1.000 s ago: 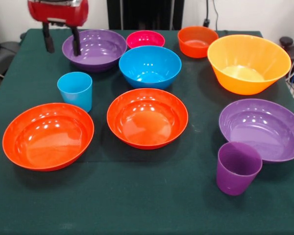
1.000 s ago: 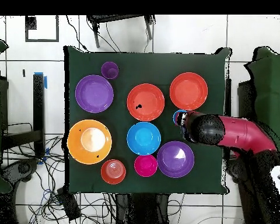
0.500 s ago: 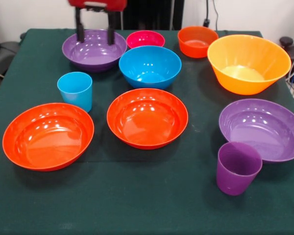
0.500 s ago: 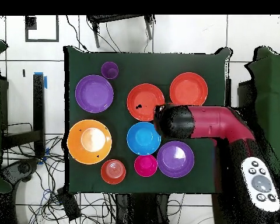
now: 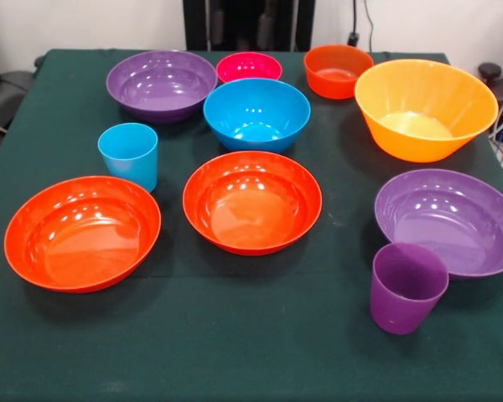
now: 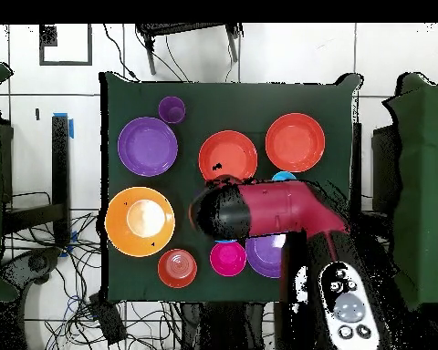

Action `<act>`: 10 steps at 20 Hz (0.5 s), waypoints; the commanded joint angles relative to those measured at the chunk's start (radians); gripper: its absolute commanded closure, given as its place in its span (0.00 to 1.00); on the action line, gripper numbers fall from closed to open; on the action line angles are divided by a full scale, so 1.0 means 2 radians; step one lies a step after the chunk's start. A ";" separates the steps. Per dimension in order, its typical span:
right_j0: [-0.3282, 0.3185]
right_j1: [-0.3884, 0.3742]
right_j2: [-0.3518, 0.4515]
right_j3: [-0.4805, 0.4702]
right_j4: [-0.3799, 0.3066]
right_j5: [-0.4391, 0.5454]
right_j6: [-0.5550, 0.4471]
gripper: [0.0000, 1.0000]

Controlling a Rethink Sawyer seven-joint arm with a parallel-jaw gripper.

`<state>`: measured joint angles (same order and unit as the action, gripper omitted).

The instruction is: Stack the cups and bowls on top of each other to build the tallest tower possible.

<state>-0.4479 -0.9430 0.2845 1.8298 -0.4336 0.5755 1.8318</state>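
Although out of the front view, shows from overhead: red and black arm [image 6: 291, 208] lying across the table [image 6: 191, 96], black wrist end over the spot between the big yellow-orange bowl [image 6: 140, 221] and the far purple bowl [image 6: 270, 255]. Gripper [image 6: 221, 211] tucked beneath that wrist end; cannot tell whether spread or pressed together, nor whether touching or carrying anything. Medium blue bowl [image 5: 256, 111] covered by the arm from above, plain only from the front.

From the front, all standing singly and upright on the green cloth, none nested in another. Light blue cup [image 5: 129, 154] near the left side, just behind the left orange-red bowl [image 5: 82, 230] and apart from it. Second orange-red bowl [image 5: 251, 201] at the middle, right in front of the medium blue bowl. Far purple bowl at the back left, small pink bowl [image 5: 249, 65] beside it, small orange bowl [image 5: 338, 69] further right. Big yellow-orange bowl at the back right, close by the small orange one. Near purple bowl [image 5: 451, 219] at the right edge, purple cup [image 5: 407, 286] just in front of it, close against its rim.

From overhead, only a sliver of the light blue cup peeping out beside the arm.
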 commanded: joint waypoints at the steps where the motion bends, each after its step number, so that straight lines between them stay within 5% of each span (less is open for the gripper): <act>1: 0.052 -0.001 -0.052 0.099 -0.001 -0.061 0.133 0.00; 10: 0.119 0.060 -0.080 0.018 0.028 -0.055 0.183 0.00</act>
<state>-0.2608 -0.9331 0.1686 1.9160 -0.4157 0.4878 1.9881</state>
